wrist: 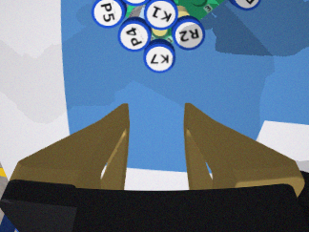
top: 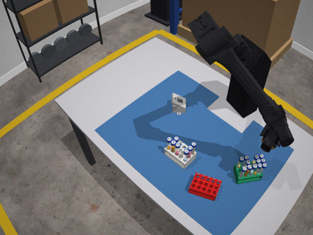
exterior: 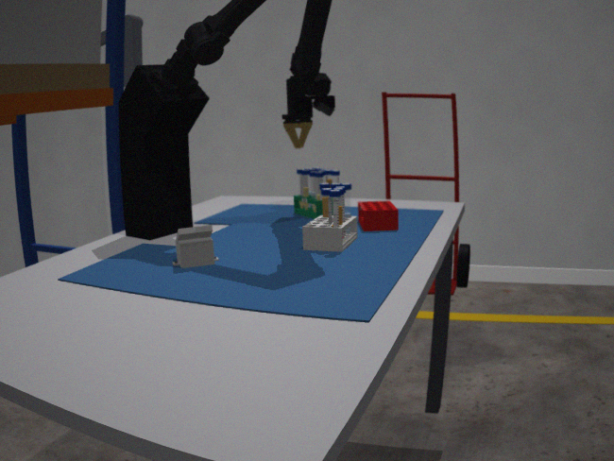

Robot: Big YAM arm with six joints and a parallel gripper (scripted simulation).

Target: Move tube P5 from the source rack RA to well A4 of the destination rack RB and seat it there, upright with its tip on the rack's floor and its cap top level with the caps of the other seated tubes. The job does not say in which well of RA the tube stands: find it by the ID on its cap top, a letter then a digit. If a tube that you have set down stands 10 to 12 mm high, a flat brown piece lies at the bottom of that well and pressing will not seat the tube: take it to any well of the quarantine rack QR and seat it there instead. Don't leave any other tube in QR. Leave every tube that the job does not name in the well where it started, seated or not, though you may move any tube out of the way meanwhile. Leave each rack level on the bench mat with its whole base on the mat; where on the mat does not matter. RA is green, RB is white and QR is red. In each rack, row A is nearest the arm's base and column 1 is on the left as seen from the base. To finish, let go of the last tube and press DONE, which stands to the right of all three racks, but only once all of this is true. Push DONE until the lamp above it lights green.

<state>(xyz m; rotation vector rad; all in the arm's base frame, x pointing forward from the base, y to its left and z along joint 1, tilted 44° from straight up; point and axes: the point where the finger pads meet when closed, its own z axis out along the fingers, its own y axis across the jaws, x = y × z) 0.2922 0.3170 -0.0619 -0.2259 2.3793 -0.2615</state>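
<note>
My gripper (top: 267, 146) (exterior: 298, 145) (wrist: 156, 113) is partly open with nothing between its fingers. It hangs above and on the base side of the green rack RA (top: 249, 180) (exterior: 298, 207). RA holds many blue-rimmed, white-capped tubes. In the wrist view tube P5 (wrist: 108, 12) is at the upper left, left of P4 (wrist: 133, 35) and K1 (wrist: 161, 13); K7 (wrist: 159, 57) and R2 (wrist: 189, 34) are close by. The white rack RB (top: 174, 158) (exterior: 322, 241) holds several tubes, with open wells between them. Its well A4 is not clear at this distance.
The red rack QR (top: 202, 195) (exterior: 380, 221) stands beyond RB and RA from the base and shows no tubes. A small grey-white box (top: 178, 108) (exterior: 195, 251) stands on the blue mat (top: 151, 101) (exterior: 317, 298) to the base's right. No green lamp shows.
</note>
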